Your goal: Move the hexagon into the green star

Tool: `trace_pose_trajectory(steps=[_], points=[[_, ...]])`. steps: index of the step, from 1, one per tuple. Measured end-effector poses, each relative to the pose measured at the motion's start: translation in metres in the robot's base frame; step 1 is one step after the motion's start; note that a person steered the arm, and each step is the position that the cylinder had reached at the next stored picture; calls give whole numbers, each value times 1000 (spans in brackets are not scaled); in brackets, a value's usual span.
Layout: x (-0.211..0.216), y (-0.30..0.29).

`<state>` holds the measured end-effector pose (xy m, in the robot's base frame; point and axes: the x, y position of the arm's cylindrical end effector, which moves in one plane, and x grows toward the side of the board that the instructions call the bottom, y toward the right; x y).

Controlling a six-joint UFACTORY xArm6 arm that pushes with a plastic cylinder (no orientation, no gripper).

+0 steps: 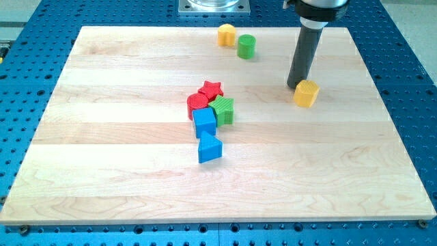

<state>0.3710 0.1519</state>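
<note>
The upper part of the arm is cut off by the view's top, so only the dark rod and the lower edge of its mount are seen. No fingers are carried by this arm, so nothing can be opened or held; only a rod is present. My tip [296, 86] is placed on the bench [123, 164], just at the upper left side of the yellow hexagon [306, 93]; whether it really touches the block cannot be told, because the very end is partly hidden behind it.

The yellow hexagon is found at the view's right, well apart from the green star [223, 109]. It is compact, so no long axis can be made out.

The green star is located in a cluster near the centre, touching a red star [211, 89], a red block [197, 104] whose shape is unclear, and a blue cube [204, 122]. Just below, a blue triangle [209, 148] is seen. Near the view's top, a yellow block [226, 34] and a green cylinder [246, 46] are standing side by side.
</note>
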Motion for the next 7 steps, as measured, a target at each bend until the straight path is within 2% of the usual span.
trace_pose_trajectory(steps=[3,5,6,7], points=[[39,109],[49,28],[62,66],[67,5]])
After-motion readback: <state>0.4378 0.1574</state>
